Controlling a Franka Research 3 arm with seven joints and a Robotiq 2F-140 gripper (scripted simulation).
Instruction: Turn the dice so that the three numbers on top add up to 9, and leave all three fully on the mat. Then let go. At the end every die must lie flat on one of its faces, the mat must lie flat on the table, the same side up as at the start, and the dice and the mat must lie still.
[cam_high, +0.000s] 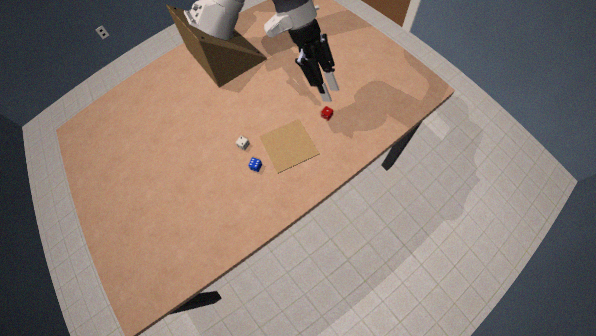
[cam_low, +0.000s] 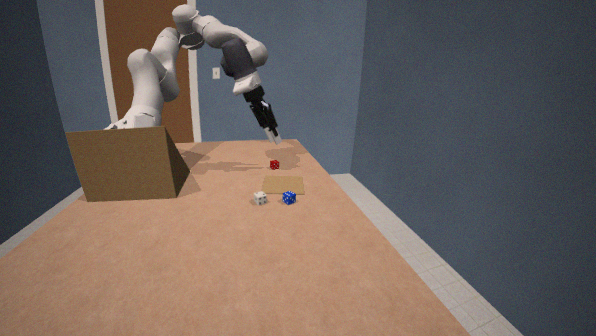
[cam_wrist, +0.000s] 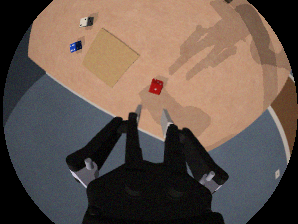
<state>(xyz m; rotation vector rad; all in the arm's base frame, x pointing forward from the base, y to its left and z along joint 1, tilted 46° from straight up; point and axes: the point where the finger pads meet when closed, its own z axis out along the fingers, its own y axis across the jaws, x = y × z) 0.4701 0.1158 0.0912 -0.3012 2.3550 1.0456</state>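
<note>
In the top view's upper middle, the black two-finger gripper (cam_high: 328, 91) (cam_low: 273, 137) (cam_wrist: 151, 113) hangs above the table, fingers apart, holding nothing. The small red die (cam_high: 327, 113) (cam_low: 274, 164) (cam_wrist: 156, 86), the white die (cam_high: 242, 142) (cam_low: 260, 198) (cam_wrist: 86, 22) and the blue die (cam_high: 255, 164) (cam_low: 289, 197) (cam_wrist: 75, 46) lie around the square tan mat (cam_high: 289, 146) (cam_low: 283, 185) (cam_wrist: 111, 57) near centre, off it.

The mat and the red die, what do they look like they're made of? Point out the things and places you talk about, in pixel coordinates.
The mat (cam_high: 289, 146) (cam_low: 283, 185) (cam_wrist: 111, 58): maybe cork or board, since it's tan, dull and thin. The red die (cam_high: 327, 113) (cam_low: 274, 164) (cam_wrist: 156, 87): probably plastic, because it's one bright, even red.
</note>
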